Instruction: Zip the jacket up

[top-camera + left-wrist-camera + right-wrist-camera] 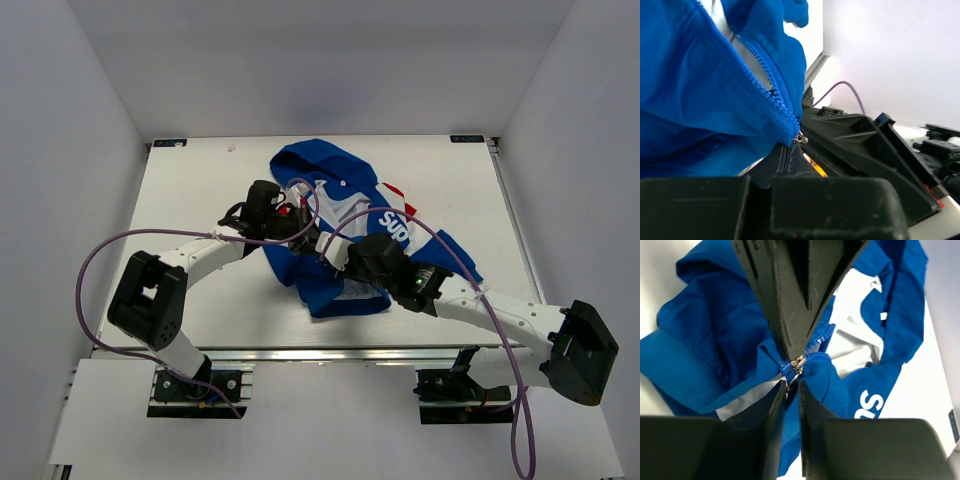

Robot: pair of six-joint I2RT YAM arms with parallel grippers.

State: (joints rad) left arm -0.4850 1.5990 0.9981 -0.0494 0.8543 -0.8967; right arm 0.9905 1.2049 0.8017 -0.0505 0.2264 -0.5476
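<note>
At the middle of the counter (200, 290), the jacket (310, 165) lies rumpled and open at the front. Its hood points to the far edge, its white lining (335, 205) and "Sup" lettering (393, 228) show, and both arms meet over its lower half.

The left fingers (772, 170) are clenched, and by the wrist views they appear to pinch the blue fabric right at the foot of the zip. Just beside them, the right fingers (775, 415) stand a narrow gap apart with the small metal pull (796, 371) hanging between their tips. Whether they actually grip it cannot be told.

The zipping itself looks barely begun. The two blue front edges come together only at the pull, low on the garment. Above it the rows of teeth (767, 85) part at once and run off separately, and the lining lies exposed between the front panels. Judged from that, the bottom of the zip seems engaged. What is left is nearly the whole run, from the hem up to the collar, with the hem end held steady while the pull travels. The loose, bunched cloth above the pull may snag it on the way.

No box, bin or other container appears in any view; the jacket is the only thing on the counter besides the arms.
</note>
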